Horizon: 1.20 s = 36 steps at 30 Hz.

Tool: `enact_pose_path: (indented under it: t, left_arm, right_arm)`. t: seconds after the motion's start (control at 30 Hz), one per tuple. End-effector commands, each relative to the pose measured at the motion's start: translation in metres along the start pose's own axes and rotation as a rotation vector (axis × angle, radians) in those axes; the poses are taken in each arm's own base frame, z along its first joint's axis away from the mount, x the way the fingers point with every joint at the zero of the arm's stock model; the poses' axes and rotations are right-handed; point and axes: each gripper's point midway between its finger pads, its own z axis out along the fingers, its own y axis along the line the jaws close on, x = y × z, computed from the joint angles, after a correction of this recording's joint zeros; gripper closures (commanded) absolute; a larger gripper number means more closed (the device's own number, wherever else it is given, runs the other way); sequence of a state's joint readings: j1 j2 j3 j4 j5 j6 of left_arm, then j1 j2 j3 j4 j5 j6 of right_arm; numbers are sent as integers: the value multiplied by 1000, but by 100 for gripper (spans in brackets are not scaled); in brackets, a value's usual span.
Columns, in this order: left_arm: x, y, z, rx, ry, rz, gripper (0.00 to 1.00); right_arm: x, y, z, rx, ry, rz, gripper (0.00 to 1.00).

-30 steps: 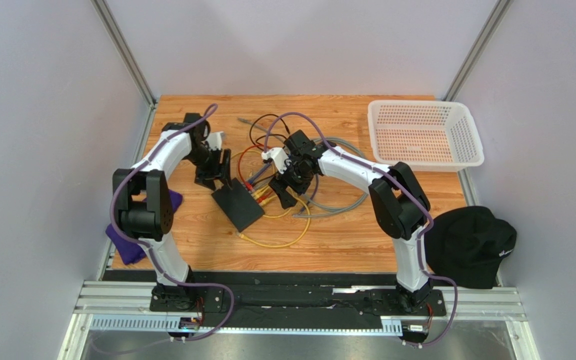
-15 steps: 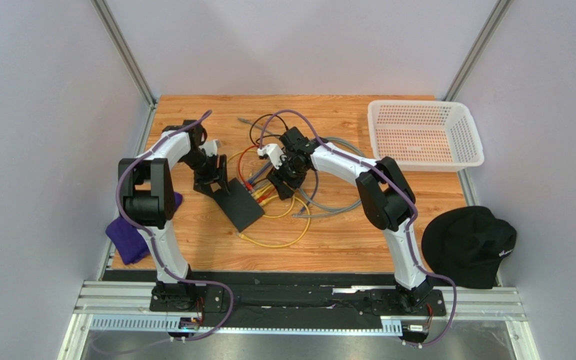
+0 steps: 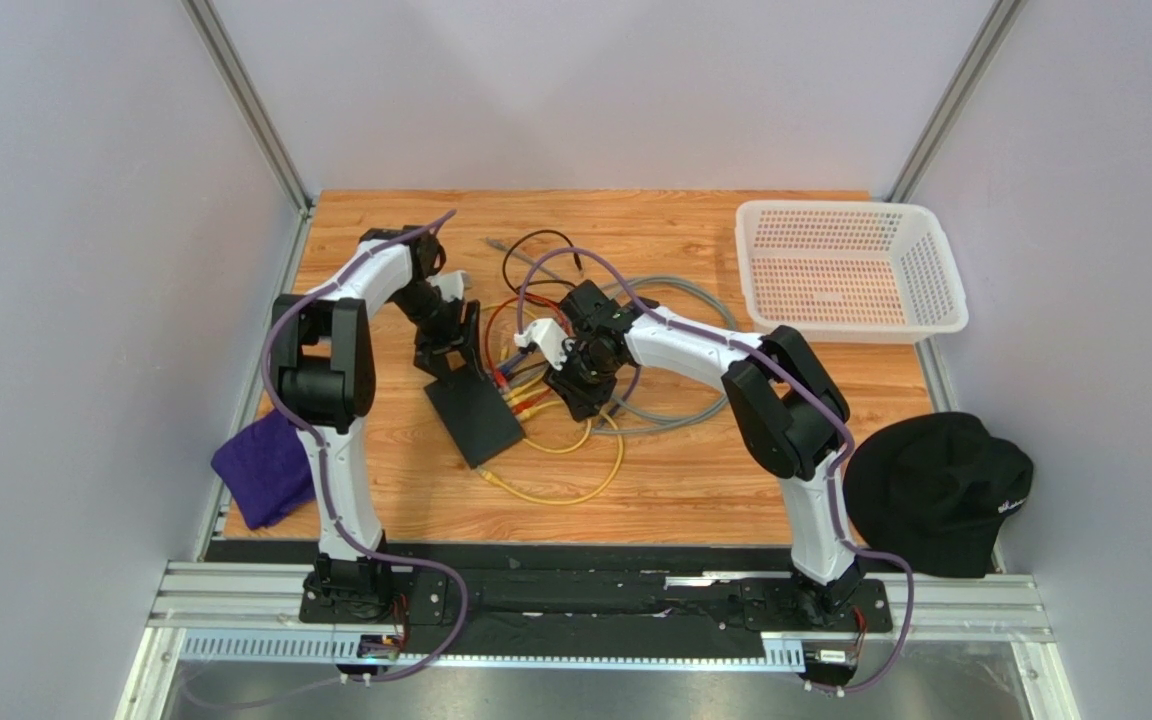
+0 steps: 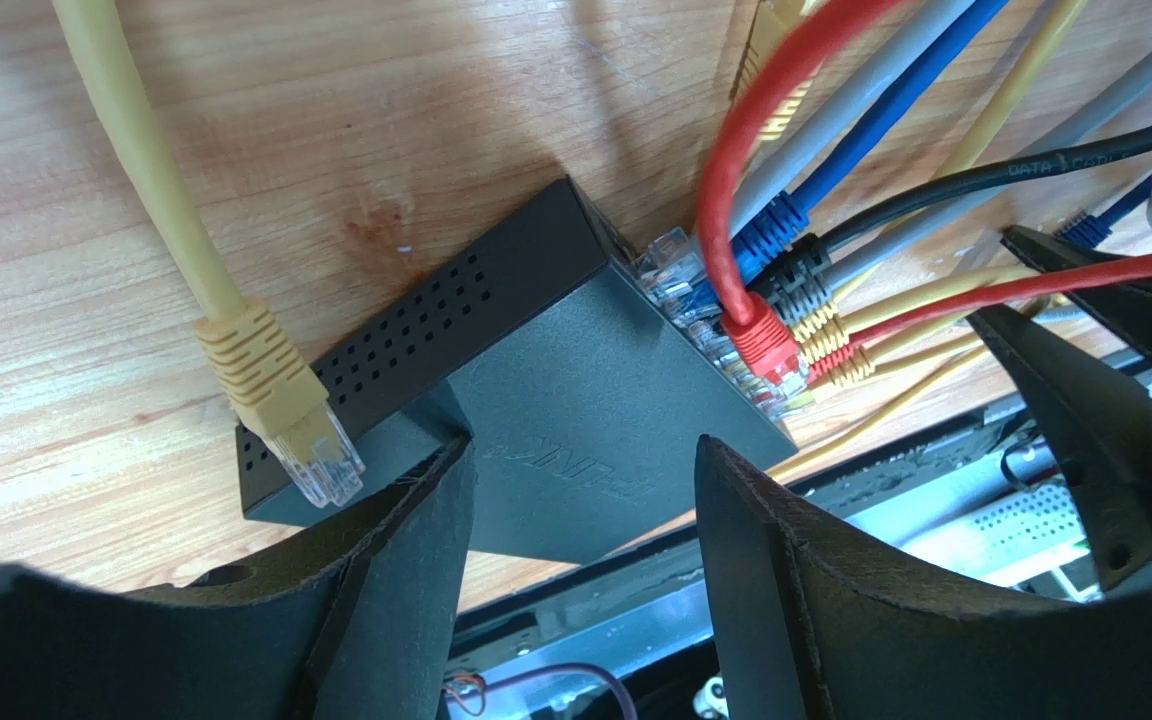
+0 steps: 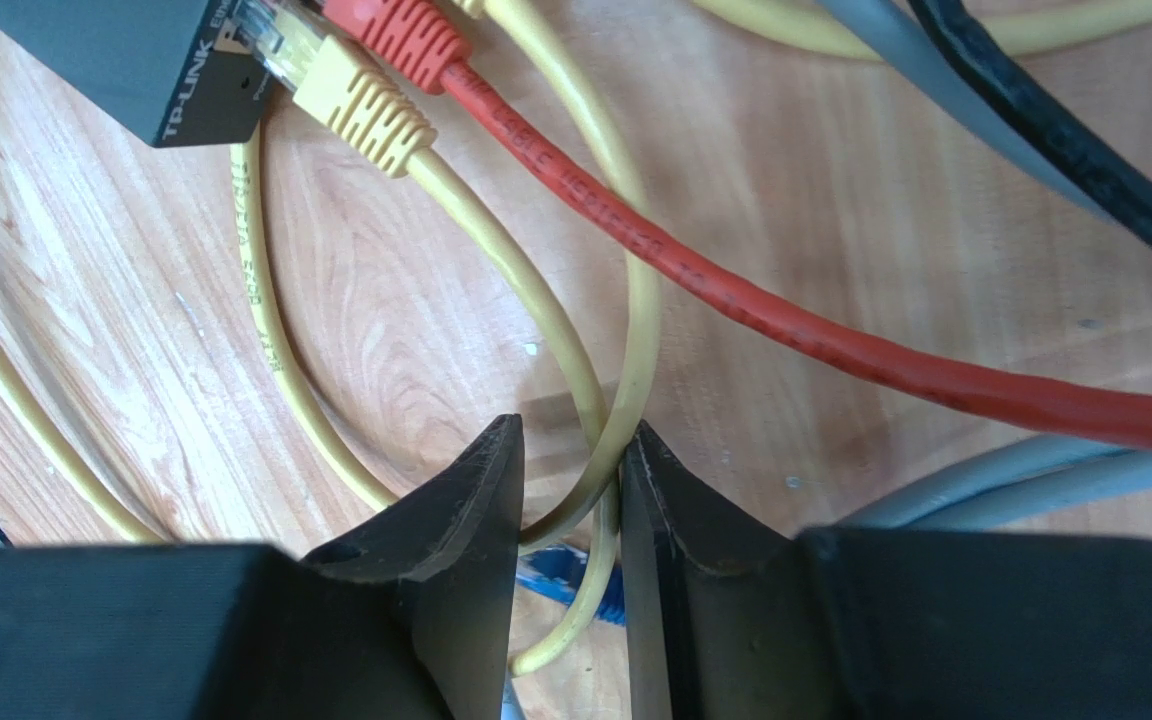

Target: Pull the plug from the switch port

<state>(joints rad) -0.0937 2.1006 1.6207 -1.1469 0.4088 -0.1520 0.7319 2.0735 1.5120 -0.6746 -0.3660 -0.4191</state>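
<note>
The switch (image 3: 473, 411) is a flat black box lying at an angle on the wooden table. Several plugs (image 4: 760, 339) in red, blue, black and yellow sit in its port row. A loose yellow plug (image 4: 279, 399) rests by its vented side. My left gripper (image 4: 582, 455) is open, its fingers hanging over the switch's (image 4: 597, 393) plain end (image 3: 449, 354). My right gripper (image 5: 570, 450) stands low over the cables to the right of the ports (image 3: 584, 387). Its jaws are narrow around two yellow cables (image 5: 608, 393), with wood still showing between them. A yellow plug (image 5: 361, 108) and a red plug (image 5: 405, 30) enter the switch (image 5: 117, 53).
Loose grey, black, red and yellow cables (image 3: 654, 393) tangle behind and right of the switch. A white basket (image 3: 850, 267) stands at the back right, a black cap (image 3: 940, 488) off the right edge and a purple cloth (image 3: 270, 465) at the left edge.
My left arm has moved only a little and kept its open gripper over the switch's end. The right gripper's jaws have narrowed from wide open to close around the yellow cables.
</note>
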Motion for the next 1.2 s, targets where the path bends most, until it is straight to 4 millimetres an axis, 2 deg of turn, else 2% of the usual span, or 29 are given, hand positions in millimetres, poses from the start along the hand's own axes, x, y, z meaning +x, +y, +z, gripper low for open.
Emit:
enact_pose_path:
  t: [0.0, 0.1, 0.17, 0.2, 0.23, 0.27, 0.33, 0.37, 0.4, 0.43, 0.5, 0.63, 0.67, 0.7, 0.73, 0.77, 0.83, 0.87, 0.9, 1.0, 1.03, 1.17]
  left_arm:
    - [-21, 19, 22, -53, -44, 62, 35]
    - [-19, 13, 12, -11, -66, 60, 36]
    - [-25, 5, -12, 9, -161, 80, 36]
    - [-25, 10, -20, 10, -190, 64, 35]
    - [-28, 7, -40, 10, -260, 83, 34]
    - [-25, 10, -47, 4, -281, 81, 33]
    - [-16, 24, -60, -8, -306, 51, 32]
    - [-11, 34, -62, -5, -306, 21, 31]
    - [-1, 39, -56, 2, -282, -3, 31]
    - [2, 44, -56, 8, -286, -20, 31]
    - [13, 57, -47, 17, -273, -83, 30]
    - [18, 62, -43, 17, -245, -74, 27]
    - [18, 64, -43, 9, -232, -70, 27]
    - [16, 64, -46, 7, -233, -54, 27]
    - [15, 63, -46, 8, -229, -48, 27]
    - [13, 62, -48, 16, -235, -42, 27]
    - [13, 63, -46, 14, -241, -37, 27]
    - [14, 63, -44, 20, -231, -35, 27]
    - [19, 63, -40, 24, -210, -34, 27]
    - [31, 63, -37, 28, -190, -38, 28]
    - [34, 63, -37, 29, -195, -35, 29]
    - [44, 61, -31, 41, -203, -46, 35]
  right_arm:
    - [-4, 22, -1, -32, 13, -74, 69]
    - [-5, 41, 7, -71, 25, -98, 71]
    - [-3, 53, 9, -87, 34, -114, 71]
    - [-1, 57, 10, -90, 41, -122, 72]
    - [-1, 62, 9, -91, 42, -130, 72]
    - [4, 71, 12, -97, 62, -146, 71]
    - [8, 80, 14, -97, 78, -172, 62]
    - [10, 83, 13, -73, 90, -198, 50]
    - [9, 82, 12, -55, 92, -209, 43]
    - [8, 79, 9, -30, 94, -217, 37]
    - [-1, 56, -6, 72, 85, -248, 25]
    - [-5, 29, -41, 64, 90, -219, 12]
    - [-10, 31, -45, 25, 77, -214, 0]
    - [-7, 29, -44, 4, 102, -198, 0]
    - [-19, 29, -60, -5, 104, -186, 0]
    - [-22, 31, -65, -34, 103, -162, 0]
    - [-28, 45, -80, -108, 111, -116, 0]
    - [-46, 52, -90, -153, 47, -114, 2]
    - [-53, 53, -93, -152, 27, -102, 2]
    - [-86, 47, -95, -121, -93, -105, 6]
    - [-104, 41, -93, -98, -158, -101, 8]
    - [-144, 25, -75, -54, -267, -108, 32]
